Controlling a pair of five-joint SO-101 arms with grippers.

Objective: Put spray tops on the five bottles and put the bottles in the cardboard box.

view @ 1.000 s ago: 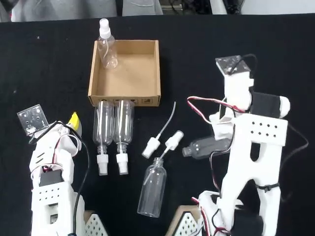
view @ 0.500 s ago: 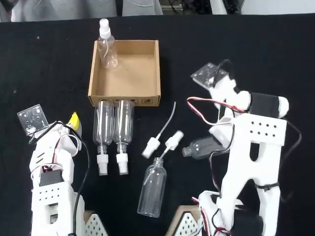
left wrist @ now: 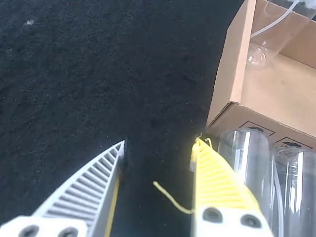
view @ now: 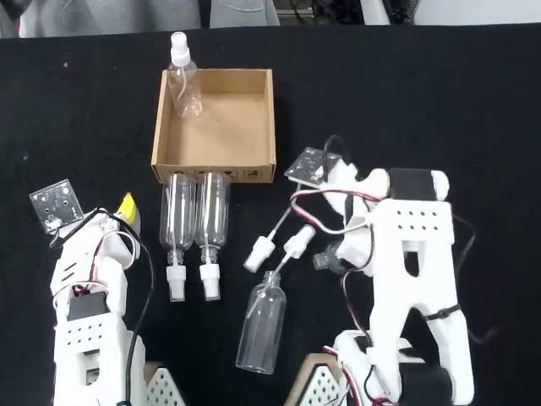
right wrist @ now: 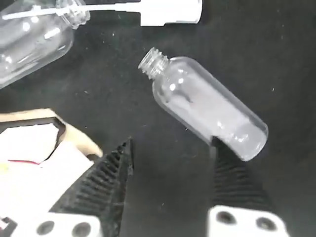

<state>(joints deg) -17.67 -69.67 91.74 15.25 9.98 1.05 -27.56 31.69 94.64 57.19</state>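
Bottles: we counted five. Topped bottle leaned in far corner of cardboard box. First capped bottle and second capped bottle lay side by side on black table, just in front of box. Open bottle lay nearer arms, with loose spray top and second loose spray top beyond its neck. We saw other open bottle lying close ahead of right gripper, jaws apart. Left gripper hung near box corner, jaws apart, holding nothing.
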